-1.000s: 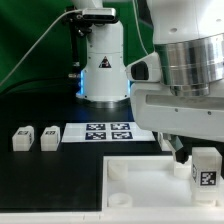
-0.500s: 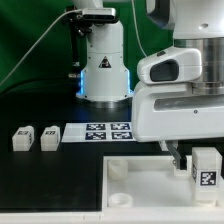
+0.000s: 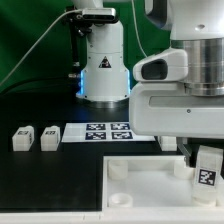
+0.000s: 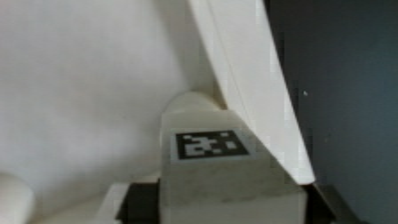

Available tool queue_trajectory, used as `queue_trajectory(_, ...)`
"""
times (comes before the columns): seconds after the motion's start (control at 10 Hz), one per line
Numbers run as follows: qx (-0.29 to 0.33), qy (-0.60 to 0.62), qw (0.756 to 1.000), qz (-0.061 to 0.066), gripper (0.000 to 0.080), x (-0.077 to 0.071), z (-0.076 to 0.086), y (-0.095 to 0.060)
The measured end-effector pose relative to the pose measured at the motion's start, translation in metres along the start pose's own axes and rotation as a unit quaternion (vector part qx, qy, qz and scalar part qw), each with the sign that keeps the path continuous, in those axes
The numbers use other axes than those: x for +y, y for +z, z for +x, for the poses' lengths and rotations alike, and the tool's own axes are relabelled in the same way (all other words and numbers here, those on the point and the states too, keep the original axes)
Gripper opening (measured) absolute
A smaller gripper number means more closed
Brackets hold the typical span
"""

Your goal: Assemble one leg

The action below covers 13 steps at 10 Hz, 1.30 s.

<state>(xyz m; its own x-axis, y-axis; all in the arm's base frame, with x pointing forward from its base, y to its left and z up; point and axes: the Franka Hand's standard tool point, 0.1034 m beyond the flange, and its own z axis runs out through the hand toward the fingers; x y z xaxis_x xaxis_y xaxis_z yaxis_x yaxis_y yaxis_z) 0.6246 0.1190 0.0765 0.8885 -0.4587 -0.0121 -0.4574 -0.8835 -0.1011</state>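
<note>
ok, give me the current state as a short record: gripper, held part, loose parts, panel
gripper: closed on the leg, at the exterior view's right
leg: white tagged block, tilted, over the panel's corner on the exterior view's right
leg seated in socket: cannot tell
panel: large, white, flat on the table
spare legs: two, side by side at the exterior view's left
marker board: flat on the table, between the spare legs and the arm

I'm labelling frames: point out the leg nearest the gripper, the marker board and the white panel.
Leg (image 3: 207, 172): exterior view, its tagged face.
Marker board (image 3: 98, 132): exterior view, its centre.
White panel (image 3: 150, 195): exterior view, bare top surface.
</note>
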Motion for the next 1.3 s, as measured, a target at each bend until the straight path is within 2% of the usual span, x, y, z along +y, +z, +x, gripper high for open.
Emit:
queue_trajectory(0.2,-0.009,0.182,0.983,0.017,0.0299,0.0038,0.0016,0.0020)
queue_trajectory(0.3,-0.016,0.269,0.963,0.027,0.0297,0.0038,0.0007,0.0032)
queue_trajectory(0.4,-0.025,0.373,0.927,0.041,0.0297,0.0043,0.0005,0.0040)
queue_trajectory(0.5,-0.037,0.440,0.896,0.047,0.0296,0.0025,-0.0006,0.0042)
queue_trajectory(0.6,-0.039,0.465,0.883,0.047,0.0296,0.0012,-0.0014,0.0042)
queue_trajectory(0.8,-0.039,0.462,0.885,0.047,0.0296,0.0012,-0.0015,0.0043)
queue_trajectory(0.9,-0.039,0.461,0.885,0.047,0.0352,0.0013,-0.0016,0.0045)
queue_trajectory(1.0,-0.038,0.448,0.892,0.047,0.0352,0.0013,-0.0016,0.0045)
queue_trajectory(1.1,-0.038,0.447,0.893,0.047,0.0563,0.0009,-0.0019,0.0046)
queue_trajectory(1.2,-0.032,0.368,0.928,0.049,0.0563,-0.0005,-0.0020,0.0040)
queue_trajectory(1.3,-0.025,0.280,0.958,0.049,0.0632,-0.0029,-0.0021,0.0030)
